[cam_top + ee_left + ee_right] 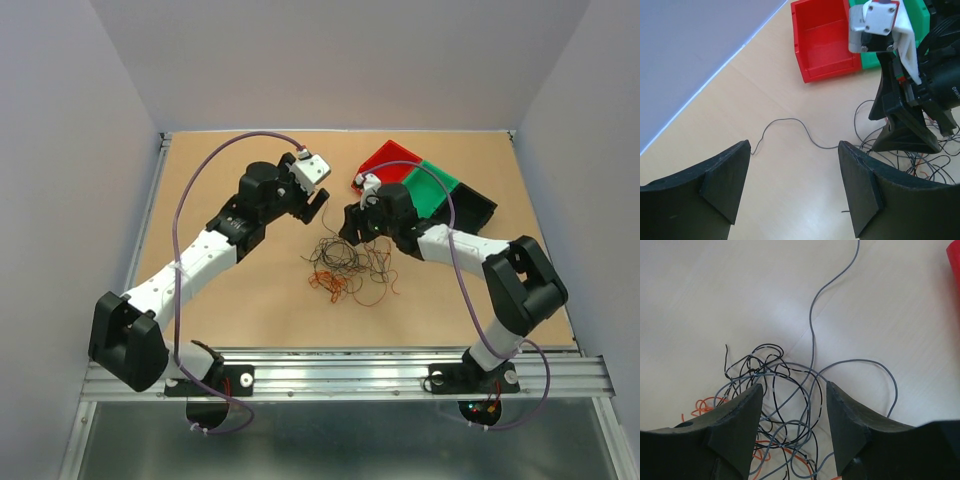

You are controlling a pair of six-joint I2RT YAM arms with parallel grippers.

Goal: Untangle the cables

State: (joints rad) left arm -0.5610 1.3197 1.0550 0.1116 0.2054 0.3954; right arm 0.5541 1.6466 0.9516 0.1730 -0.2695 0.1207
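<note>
The cables [345, 265] lie in a loose tangle of thin black, grey and orange wires in the middle of the table. My right gripper [351, 228] hangs low over the tangle's far edge. In the right wrist view the right gripper [794, 386] is open, and black and grey strands of the cables [785, 371] lie on the table between and under its fingers. My left gripper [317, 206] hovers just left of it, apart from the pile. It is open too [794, 145], with bare table between the fingers and one grey wire [790, 120] curling beyond them.
A red bin [390, 160], a green bin [435, 185] and a black bin [472, 208] stand in a row at the back right. The red bin [822, 40] is close behind the right gripper [905, 132]. Grey walls enclose the table.
</note>
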